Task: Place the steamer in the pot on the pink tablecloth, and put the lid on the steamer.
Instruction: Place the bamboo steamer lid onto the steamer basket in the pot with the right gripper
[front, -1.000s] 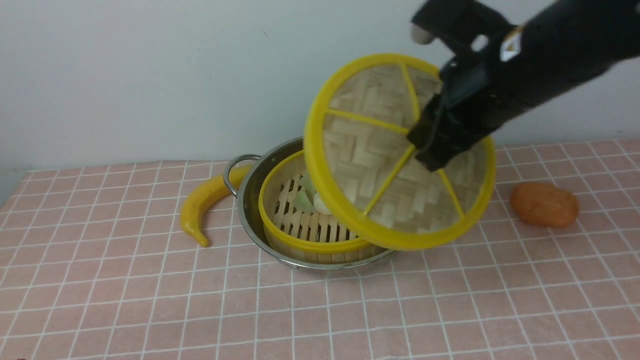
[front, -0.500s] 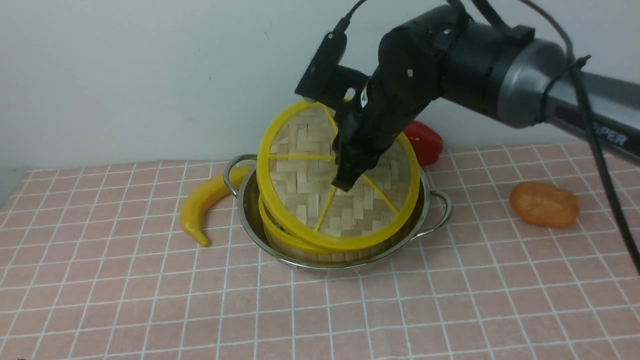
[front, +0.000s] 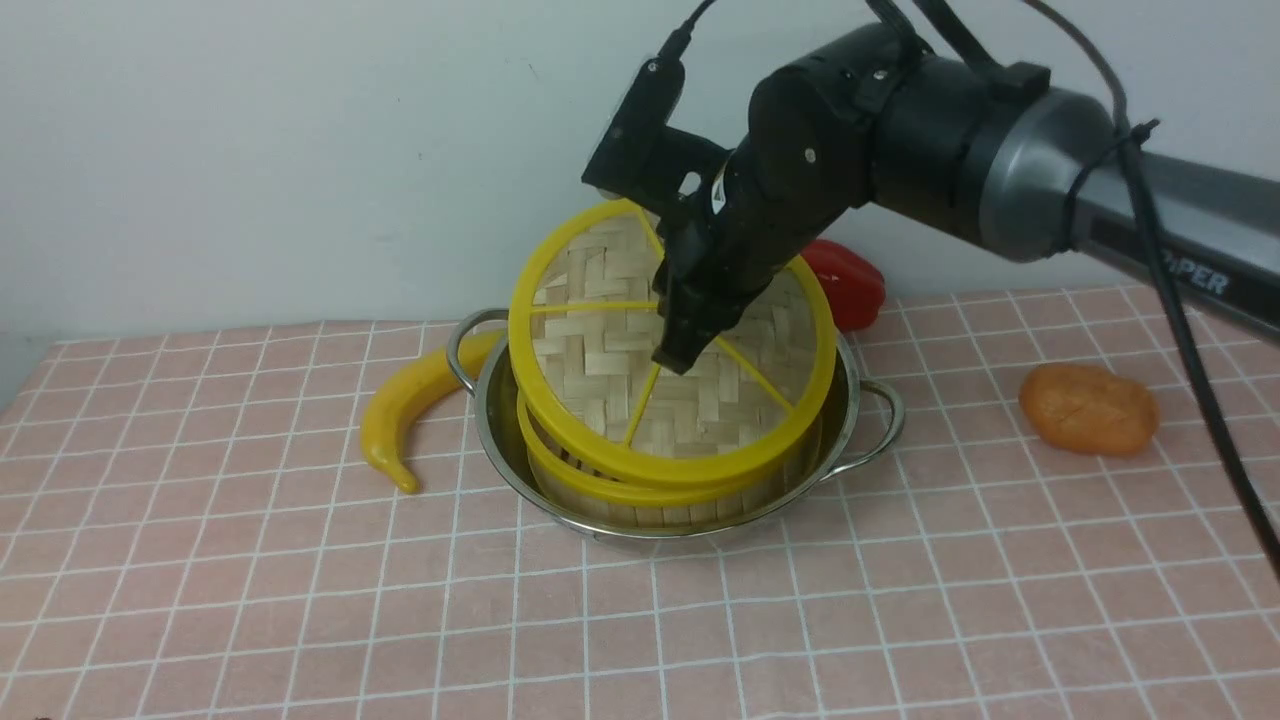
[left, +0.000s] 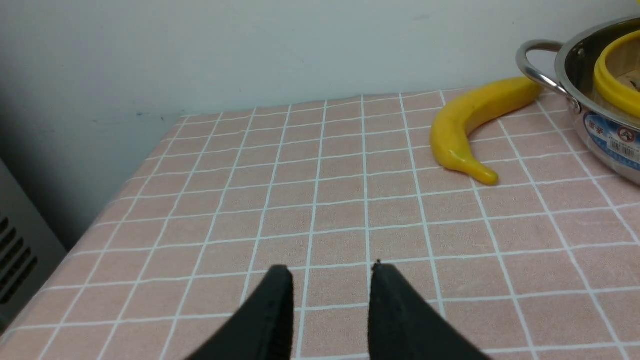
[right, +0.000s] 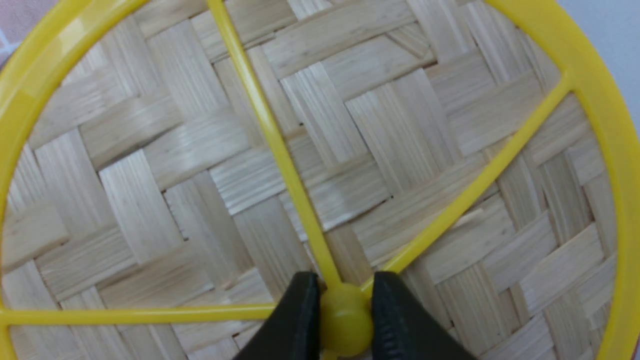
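Observation:
The steel pot (front: 505, 420) stands on the pink tablecloth (front: 640, 620) with the steamer (front: 650, 495) inside it. My right gripper (front: 685, 350) is shut on the yellow hub (right: 345, 320) of the lid (front: 600, 340) and holds the lid tilted, its near edge down on the steamer's rim, its far edge raised. The lid (right: 165, 165) fills the right wrist view. The steamer's contents are hidden. My left gripper (left: 330, 272) is open and empty over bare cloth, well left of the pot (left: 607, 130), whose handle and the steamer's rim (left: 612, 82) show at that view's edge.
A yellow banana (front: 405, 405) lies against the pot's left handle; it also shows in the left wrist view (left: 465, 125). A red pepper (front: 845, 285) sits behind the pot. An orange lump (front: 1088, 408) lies to the right. A wall stands behind the table.
My right gripper carried the lid from up at the right leftward and down onto the steamer. In the last half second it shifted slightly further left and rose a little.

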